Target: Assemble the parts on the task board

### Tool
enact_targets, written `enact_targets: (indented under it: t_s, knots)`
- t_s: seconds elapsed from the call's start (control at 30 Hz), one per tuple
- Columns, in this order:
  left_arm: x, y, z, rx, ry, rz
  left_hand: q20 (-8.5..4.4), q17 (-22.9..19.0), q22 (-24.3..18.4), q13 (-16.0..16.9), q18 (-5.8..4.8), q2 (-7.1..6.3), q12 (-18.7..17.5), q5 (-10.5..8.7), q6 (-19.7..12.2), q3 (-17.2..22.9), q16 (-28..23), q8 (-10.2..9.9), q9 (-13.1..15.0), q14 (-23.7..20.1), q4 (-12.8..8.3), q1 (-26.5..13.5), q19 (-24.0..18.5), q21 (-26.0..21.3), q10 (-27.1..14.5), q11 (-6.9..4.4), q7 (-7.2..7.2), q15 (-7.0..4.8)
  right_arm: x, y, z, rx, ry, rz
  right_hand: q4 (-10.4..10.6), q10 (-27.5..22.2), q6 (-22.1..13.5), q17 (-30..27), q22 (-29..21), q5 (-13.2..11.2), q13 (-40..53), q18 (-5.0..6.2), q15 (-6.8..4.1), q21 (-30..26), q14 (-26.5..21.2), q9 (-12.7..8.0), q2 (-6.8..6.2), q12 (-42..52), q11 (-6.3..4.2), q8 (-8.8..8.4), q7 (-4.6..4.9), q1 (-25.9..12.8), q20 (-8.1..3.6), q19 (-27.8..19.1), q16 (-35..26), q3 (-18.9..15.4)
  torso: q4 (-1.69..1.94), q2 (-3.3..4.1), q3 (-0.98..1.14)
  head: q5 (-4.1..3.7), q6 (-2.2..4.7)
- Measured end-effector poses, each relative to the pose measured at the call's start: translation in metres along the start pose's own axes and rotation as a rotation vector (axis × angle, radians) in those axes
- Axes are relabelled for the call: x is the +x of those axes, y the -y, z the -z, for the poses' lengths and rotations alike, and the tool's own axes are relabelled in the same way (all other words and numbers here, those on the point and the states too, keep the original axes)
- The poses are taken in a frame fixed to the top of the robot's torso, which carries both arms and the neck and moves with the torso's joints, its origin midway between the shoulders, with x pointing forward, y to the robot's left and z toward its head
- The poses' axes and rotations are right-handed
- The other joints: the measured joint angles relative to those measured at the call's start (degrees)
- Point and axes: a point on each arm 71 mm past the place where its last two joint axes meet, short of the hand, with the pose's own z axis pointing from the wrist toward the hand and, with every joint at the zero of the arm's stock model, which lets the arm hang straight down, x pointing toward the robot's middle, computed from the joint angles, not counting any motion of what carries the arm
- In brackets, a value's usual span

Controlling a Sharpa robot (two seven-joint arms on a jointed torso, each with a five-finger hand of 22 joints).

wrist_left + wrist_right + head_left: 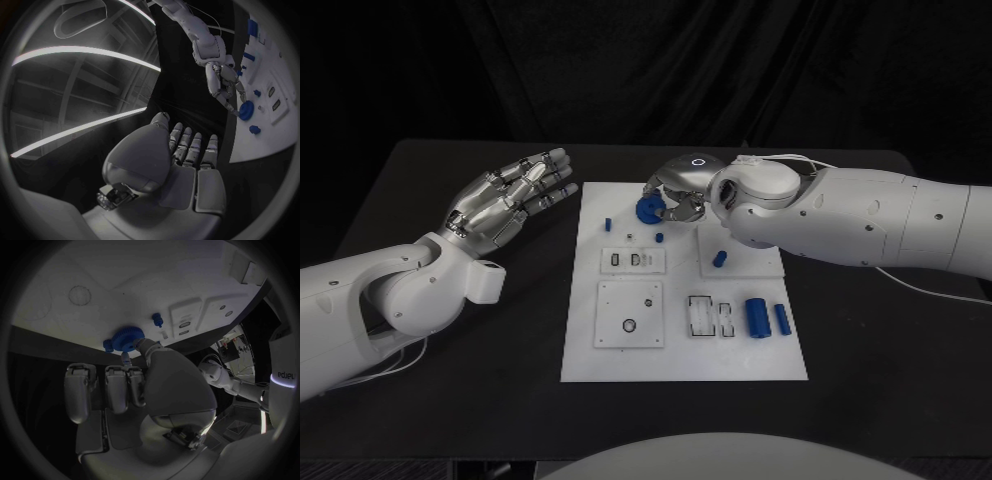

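Note:
The white task board (682, 360) lies in the middle of the black table. At its far left corner my right hand (678, 193) pinches a round blue gear-like part (649, 208) between thumb and a finger. The right wrist view shows this blue part (125, 338) against the board (94, 280), with fingertips (125, 358) on it. My left hand (509, 200) hovers over the table left of the board, fingers spread, holding nothing. The left wrist view shows the left hand (184, 160), the right hand (222, 80) and the blue part (246, 110).
On the board lie a small blue peg (607, 222), another blue peg (720, 258), a blue cylinder (756, 318) and a slimmer blue piece (782, 319). White fixture plates (630, 312) with slots sit in the board's middle. Bare black table (473, 400) surrounds it.

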Motion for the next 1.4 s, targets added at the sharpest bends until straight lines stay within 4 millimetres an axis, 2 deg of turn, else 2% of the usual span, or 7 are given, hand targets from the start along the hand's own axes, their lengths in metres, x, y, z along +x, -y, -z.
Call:
enact_targets:
  t_s: [0.33,0.47,0.53,0.67,0.8,1.13,1.4]
  knots:
    - [0.0,0.0,0.0,-0.002,-0.001,0.0,0.0,0.0,0.0,0.0,0.0,0.0,0.0,0.0,0.0,0.0,0.0,0.0,0.0,0.0,0.0,0.0,0.0,0.0,0.0,0.0,0.0,0.0,0.001,0.002,0.0,0.013,-0.009,0.002,0.0,0.0,-0.71,0.0,0.0,-3.4,0.0,0.0,0.0,-0.46,0.0,-1.4,0.3,-0.56,0.0,0.0,0.47,-0.31,-0.21,-0.2,-0.23,0.0,0.02,0.04,0.0,-0.11,0.07]
    - [0.0,0.0,0.0,-0.003,0.0,0.001,0.0,-0.01,0.0,0.0,0.0,0.0,0.0,0.0,0.0,0.0,0.0,0.0,0.0,0.0,0.0,0.0,0.0,0.0,0.0,0.0,0.0,0.0,0.002,0.004,0.001,0.021,-0.021,0.004,-0.17,-0.02,-0.15,0.0,0.02,-4.94,0.0,0.0,0.0,-0.67,0.0,-1.9,0.27,-0.74,0.04,0.0,1.03,-0.34,-0.21,-0.2,-0.42,-0.17,0.03,0.07,0.0,-0.13,0.12]
    - [0.0,0.0,0.0,-0.004,0.0,0.001,0.0,-0.01,0.0,0.0,0.0,0.0,0.0,0.0,0.0,0.0,0.0,0.0,0.0,0.0,0.0,0.0,0.0,0.0,0.0,0.0,0.0,0.0,0.002,0.005,0.001,0.025,-0.026,0.004,-0.02,-0.02,0.38,-0.01,0.04,-5.81,0.0,0.0,0.09,-0.74,-0.04,-2.14,-0.01,-0.74,0.64,0.13,1.57,-0.67,-0.2,-0.2,-0.47,-0.53,0.03,0.07,0.0,-0.15,0.13]
    - [-0.001,-0.001,0.0,-0.005,0.0,0.001,0.0,-0.01,0.0,0.0,0.0,0.0,0.0,0.0,-0.01,-0.01,0.0,0.0,0.0,0.0,0.0,0.0,0.0,0.0,0.0,0.0,-0.01,0.0,0.003,0.008,0.002,0.037,-0.038,0.006,-0.06,-0.01,1.06,-0.01,0.04,-7.82,0.0,0.0,0.54,-0.75,-0.1,-2.64,-0.19,-0.74,1.05,0.29,2.24,-1.38,0.21,-0.2,-0.47,-1.26,0.04,0.08,0.0,-0.21,0.2]
    - [-0.001,-0.001,0.001,-0.006,0.0,0.001,0.0,-0.01,0.0,0.0,0.0,0.0,0.0,0.0,-0.41,0.15,0.0,0.0,0.0,0.0,-0.16,0.0,0.0,0.0,0.0,0.0,-0.02,-0.01,0.004,0.013,0.004,0.052,-0.048,0.008,-0.16,-0.01,1.37,-0.01,0.04,-8.36,0.0,0.0,0.59,-0.77,-0.05,-2.86,-0.18,-0.79,1.05,0.51,2.54,-1.38,0.21,-0.2,-0.52,-1.44,0.03,0.07,0.0,-0.21,0.23]
    - [-0.003,0.0,0.002,-0.008,0.004,0.0,0.0,-0.02,0.0,0.0,0.0,0.0,0.0,0.0,-0.41,0.15,0.0,0.0,0.0,-0.01,-0.16,0.0,0.0,0.0,0.0,0.0,-0.01,-0.01,0.005,0.028,0.014,0.086,-0.05,0.008,-0.17,-0.01,1.63,-0.01,0.03,-8.95,0.0,0.0,0.93,-0.97,-0.11,-3.0,-0.18,-0.99,1.05,0.51,2.69,-1.38,0.42,0.0,-0.73,-1.76,0.01,0.07,0.0,-0.04,0.21]
    - [-0.005,0.001,0.005,-0.009,0.011,-0.002,0.0,-0.02,0.0,0.0,0.0,0.0,0.0,0.0,-0.41,0.15,0.0,0.0,0.0,-0.01,-0.15,0.0,0.0,0.0,0.0,0.0,-0.01,-0.01,0.002,0.047,0.04,0.102,0.022,-0.011,0.0,-0.01,6.93,-0.01,0.03,-9.24,0.0,0.0,0.94,0.23,-0.11,-3.2,-0.18,-0.99,1.04,2.3,1.56,-1.38,0.42,0.0,-0.41,-2.23,0.01,0.07,0.0,0.08,0.14]
